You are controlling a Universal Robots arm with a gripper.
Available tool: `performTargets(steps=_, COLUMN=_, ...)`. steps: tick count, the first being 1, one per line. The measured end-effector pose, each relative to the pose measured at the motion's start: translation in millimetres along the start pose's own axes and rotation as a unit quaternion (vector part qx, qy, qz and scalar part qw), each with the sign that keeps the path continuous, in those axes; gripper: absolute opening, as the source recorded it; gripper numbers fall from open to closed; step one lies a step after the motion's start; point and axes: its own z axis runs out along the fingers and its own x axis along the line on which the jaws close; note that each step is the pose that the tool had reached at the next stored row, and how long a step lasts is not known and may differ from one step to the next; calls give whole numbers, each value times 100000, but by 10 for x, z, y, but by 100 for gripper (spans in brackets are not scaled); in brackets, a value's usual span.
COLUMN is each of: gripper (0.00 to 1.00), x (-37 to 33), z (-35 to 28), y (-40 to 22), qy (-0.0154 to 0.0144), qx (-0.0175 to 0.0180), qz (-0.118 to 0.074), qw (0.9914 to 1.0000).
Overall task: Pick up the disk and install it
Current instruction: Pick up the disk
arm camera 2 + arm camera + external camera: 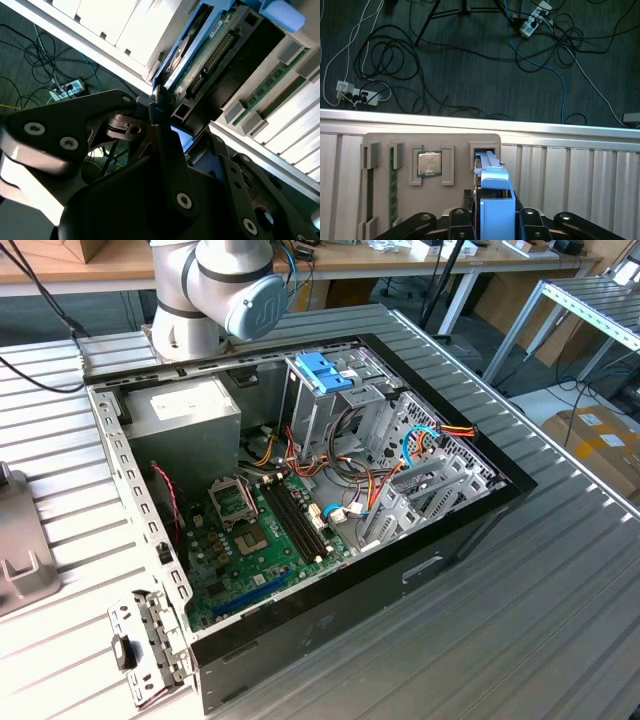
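Ribbed aluminium table (570,170); beyond its edge, dark carpet (470,80) strewn with looping black cables (415,75) and white power strips (355,92). Tight on the disk (496,205), the gripper (495,222): 2 black fingers (165,150) against its blue rail. Standing on edge in a matte grey tray (455,142) slot, near a square processor (429,163).

Disk (494,202): one flat hard drive. In the first wrist view it is seen edge-on, with a blue plastic rail towards the camera, standing on edge in a slot of a grey moulded holder (455,141). In the second wrist view the disk (207,55) shows a green circuit-board face, a dark pin connector and a blue rail along one edge.
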Motion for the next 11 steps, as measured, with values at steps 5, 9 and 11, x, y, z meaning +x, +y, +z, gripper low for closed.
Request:
performTargets(steps=5, gripper=37, x=-2, z=-64, y=3, qy=1, qx=1, qz=1, qw=100000)
performTargets(steps=9, gripper=37, x=-4, z=-173, y=8, qy=1, qx=3, qz=1, qw=100000)
performTargets(steps=11, gripper=37, x=-5, z=-183, y=8, qy=2, qx=0, qz=2, qw=100000)
